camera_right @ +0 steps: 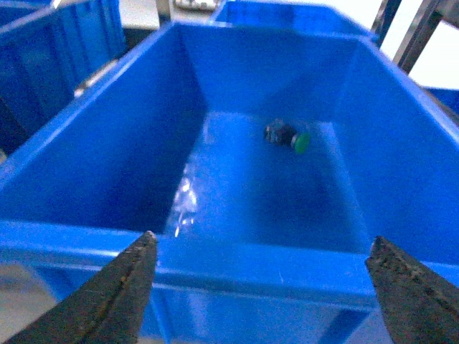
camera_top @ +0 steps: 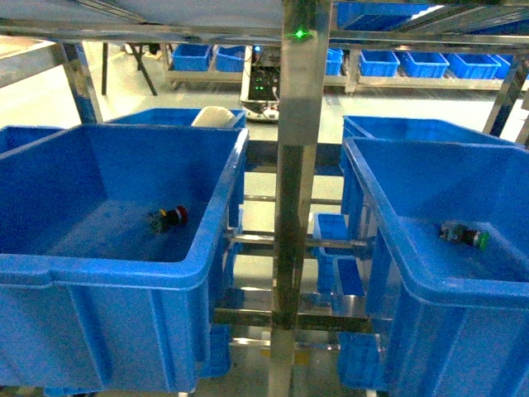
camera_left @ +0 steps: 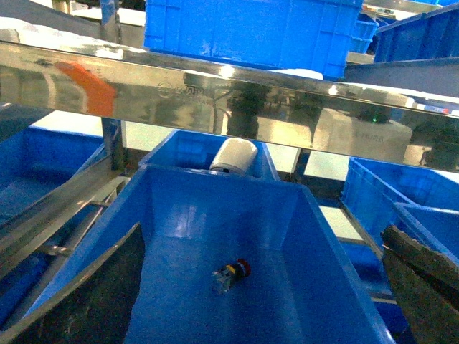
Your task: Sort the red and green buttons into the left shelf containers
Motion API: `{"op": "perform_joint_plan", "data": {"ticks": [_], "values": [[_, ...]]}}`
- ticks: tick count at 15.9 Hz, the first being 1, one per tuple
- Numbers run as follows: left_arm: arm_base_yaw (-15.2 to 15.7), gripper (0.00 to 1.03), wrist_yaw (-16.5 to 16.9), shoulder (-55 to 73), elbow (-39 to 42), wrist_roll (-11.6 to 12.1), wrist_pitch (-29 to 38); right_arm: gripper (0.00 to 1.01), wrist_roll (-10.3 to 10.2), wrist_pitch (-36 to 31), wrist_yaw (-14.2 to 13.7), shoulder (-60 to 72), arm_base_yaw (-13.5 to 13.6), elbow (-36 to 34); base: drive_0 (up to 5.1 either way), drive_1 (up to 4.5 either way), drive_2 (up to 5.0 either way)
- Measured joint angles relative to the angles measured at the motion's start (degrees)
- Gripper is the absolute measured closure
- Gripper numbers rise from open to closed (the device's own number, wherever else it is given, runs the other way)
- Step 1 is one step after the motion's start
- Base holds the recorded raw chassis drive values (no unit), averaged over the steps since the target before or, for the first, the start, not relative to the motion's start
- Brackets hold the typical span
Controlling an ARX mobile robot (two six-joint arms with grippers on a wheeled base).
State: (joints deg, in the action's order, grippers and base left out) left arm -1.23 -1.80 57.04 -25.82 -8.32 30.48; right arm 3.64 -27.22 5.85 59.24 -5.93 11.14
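The red button (camera_top: 172,217) lies on its side on the floor of the left big blue bin (camera_top: 124,273). In the left wrist view the same red button (camera_left: 231,274) rests mid-floor of that bin (camera_left: 326,258), below and ahead of my left gripper (camera_left: 263,228), which is open and empty. The green button (camera_top: 464,236) lies in the right big blue bin (camera_top: 446,306). From the right wrist the green button (camera_right: 289,136) sits toward the bin's far end. My right gripper (camera_right: 262,238) is open and empty, just before the near rim (camera_right: 251,261). Neither gripper shows in the head view.
A steel upright post (camera_top: 296,207) stands between the two bins. A steel shelf beam (camera_left: 215,86) runs overhead, carrying another blue bin (camera_left: 251,29). A white cylinder (camera_top: 213,117) sits in a bin behind the left one. Smaller blue bins (camera_top: 397,62) line a far rack.
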Motion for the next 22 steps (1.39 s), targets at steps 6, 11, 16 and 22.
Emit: {"op": "perform_joint_plan", "data": {"ticks": [6,11,16,22], "values": [[1.25,0.79,1.70,-10.78,13.62,7.28,3.34,0.89,-2.82,-13.44,-5.77,-15.89,5.95,-10.34,0.0,0.00,0.0],[1.22,1.01,1.77,-20.52,20.04,7.37,-0.22,0.99,-2.89,-1.75,-5.75,-29.68,5.92,-10.38,0.0,0.00,0.0],[1.22,1.01,1.75,-29.83,23.15,7.34,-6.47,0.99,-2.89,7.89,-5.77,-40.06,5.92,-10.38,0.0,0.00,0.0],[1.22,1.01,1.79,-42.88,25.05,7.37,-16.28,0.99,-2.91,22.40,-5.77,-52.54,5.92,-10.36,0.0,0.00,0.0]]}}
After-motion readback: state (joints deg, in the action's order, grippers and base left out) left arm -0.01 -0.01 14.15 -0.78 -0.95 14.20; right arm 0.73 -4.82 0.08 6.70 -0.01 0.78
